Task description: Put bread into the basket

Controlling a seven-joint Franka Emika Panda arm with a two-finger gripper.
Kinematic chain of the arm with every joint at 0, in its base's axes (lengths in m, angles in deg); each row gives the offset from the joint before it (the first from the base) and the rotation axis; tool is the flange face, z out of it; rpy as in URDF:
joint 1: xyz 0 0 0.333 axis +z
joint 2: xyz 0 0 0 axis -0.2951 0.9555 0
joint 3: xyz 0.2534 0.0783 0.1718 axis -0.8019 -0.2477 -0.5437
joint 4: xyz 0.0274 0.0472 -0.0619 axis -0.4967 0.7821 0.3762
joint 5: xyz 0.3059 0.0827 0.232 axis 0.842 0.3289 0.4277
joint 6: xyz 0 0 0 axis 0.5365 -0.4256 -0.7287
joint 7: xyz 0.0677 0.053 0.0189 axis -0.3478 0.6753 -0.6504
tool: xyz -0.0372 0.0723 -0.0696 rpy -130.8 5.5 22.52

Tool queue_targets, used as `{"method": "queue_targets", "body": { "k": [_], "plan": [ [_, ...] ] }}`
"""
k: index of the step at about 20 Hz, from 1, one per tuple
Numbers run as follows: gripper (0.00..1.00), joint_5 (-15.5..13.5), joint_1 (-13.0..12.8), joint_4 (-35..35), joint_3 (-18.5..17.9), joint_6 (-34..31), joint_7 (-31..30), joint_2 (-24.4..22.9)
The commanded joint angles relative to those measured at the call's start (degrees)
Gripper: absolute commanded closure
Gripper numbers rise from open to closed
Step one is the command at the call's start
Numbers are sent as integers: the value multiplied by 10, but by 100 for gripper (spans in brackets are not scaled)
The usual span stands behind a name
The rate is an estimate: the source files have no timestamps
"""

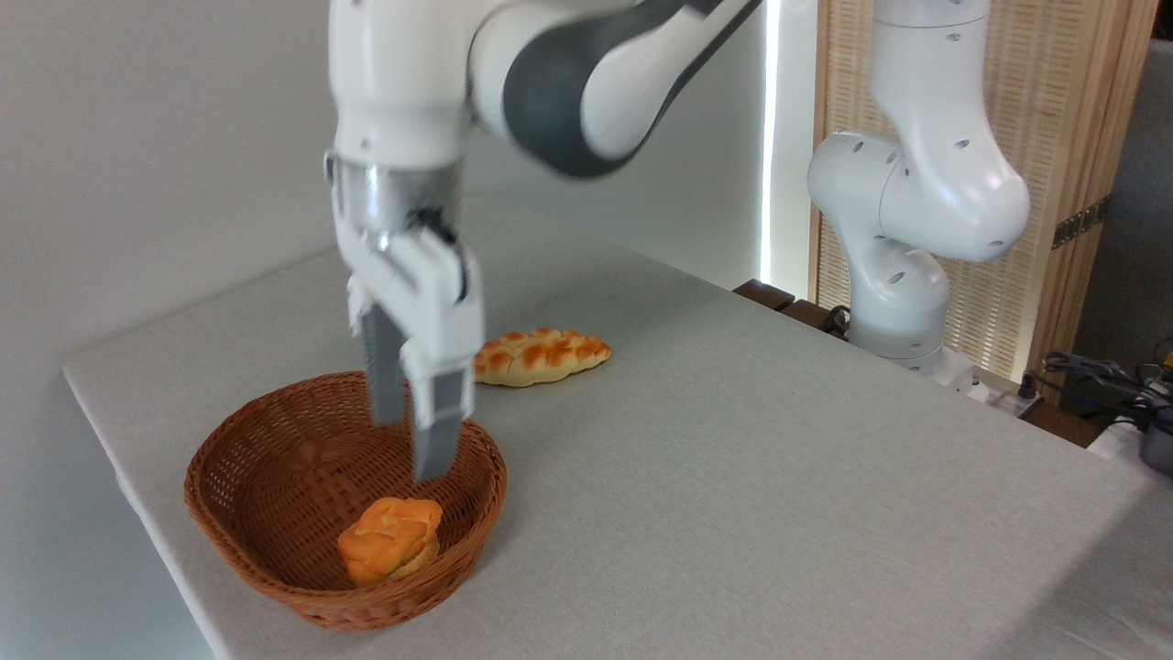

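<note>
The small orange-golden bread (390, 540) lies on its side inside the woven reddish-brown basket (240, 438), toward the basket's near right wall. My gripper (411, 448) hangs just above the basket's middle, a little above and behind the bun, not touching it. Its two grey fingers (438, 429) point down and stand apart, open, with nothing between them.
A long braided golden loaf (541, 357) lies on the grey table (733, 477) just behind and right of the basket. The robot's white base (903, 275) rises at the table's far right edge. The basket sits close to the table's near left edge.
</note>
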Motion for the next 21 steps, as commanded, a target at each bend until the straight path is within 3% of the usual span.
{"method": "queue_targets", "body": {
  "k": [1, 4, 7, 8, 10, 21],
  "plan": [
    [0, -16, 7, -51, -4, -139, -29, -24],
    [0, -8, 9, -112, -8, -233, -63, -15],
    [0, -2, 9, -145, -14, -270, -64, -8],
    [0, 13, 9, -151, -14, -279, -64, -6],
    [0, 44, 9, -161, -8, -283, -65, 1],
    [0, 39, 9, -180, -14, -283, -62, 16]
  ]
}}
